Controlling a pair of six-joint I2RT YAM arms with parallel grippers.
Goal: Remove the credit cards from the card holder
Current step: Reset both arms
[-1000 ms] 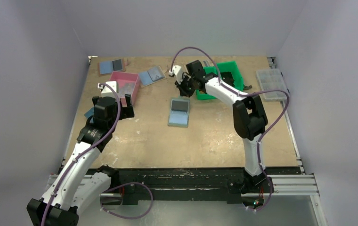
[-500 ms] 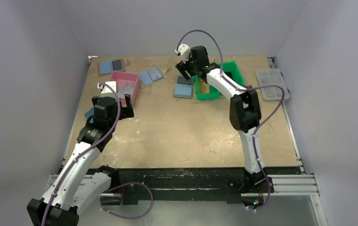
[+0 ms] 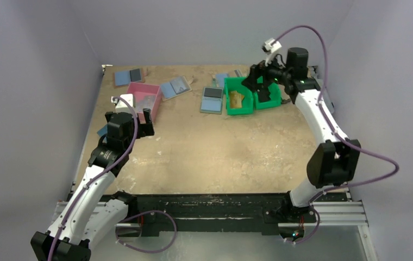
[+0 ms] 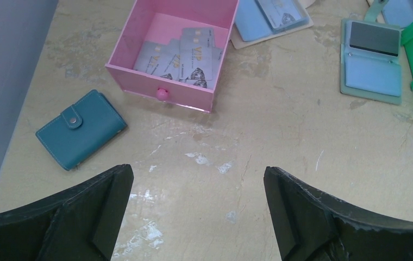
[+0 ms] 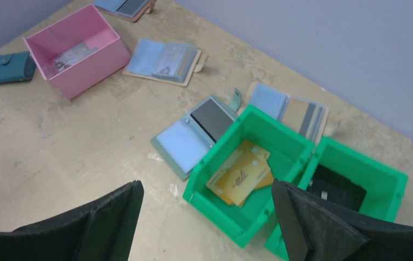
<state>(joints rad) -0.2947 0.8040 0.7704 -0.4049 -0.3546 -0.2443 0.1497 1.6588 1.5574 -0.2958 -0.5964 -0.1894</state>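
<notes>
The card holder (image 3: pixel 212 100) (image 5: pixel 196 136) (image 4: pixel 371 60) lies open on the table, pale blue half and grey pocket panel up, against the left side of a green bin (image 3: pixel 231 110) (image 5: pixel 223 204). Several orange-yellow credit cards (image 3: pixel 237 100) (image 5: pixel 241 174) lie in a loose pile inside that bin. My right gripper (image 3: pixel 260 87) (image 5: pixel 207 187) hangs open above the bins, holding nothing. My left gripper (image 3: pixel 145 124) (image 4: pixel 198 171) stands open over bare table near the pink drawer, far from the holder.
A pink drawer box (image 4: pixel 163 89) (image 3: pixel 155 103) holds several grey cards. A teal closed wallet (image 4: pixel 81 129) lies left of it. A second green bin (image 5: pixel 389 174) holds something dark. Other blue-and-grey folders (image 5: pixel 163 58) (image 5: pixel 288 111) (image 3: pixel 128 76) lie along the back.
The right gripper carried the card holder back beside the green bin, opened and let it go, then swung up and to the right. The left arm has not moved.
</notes>
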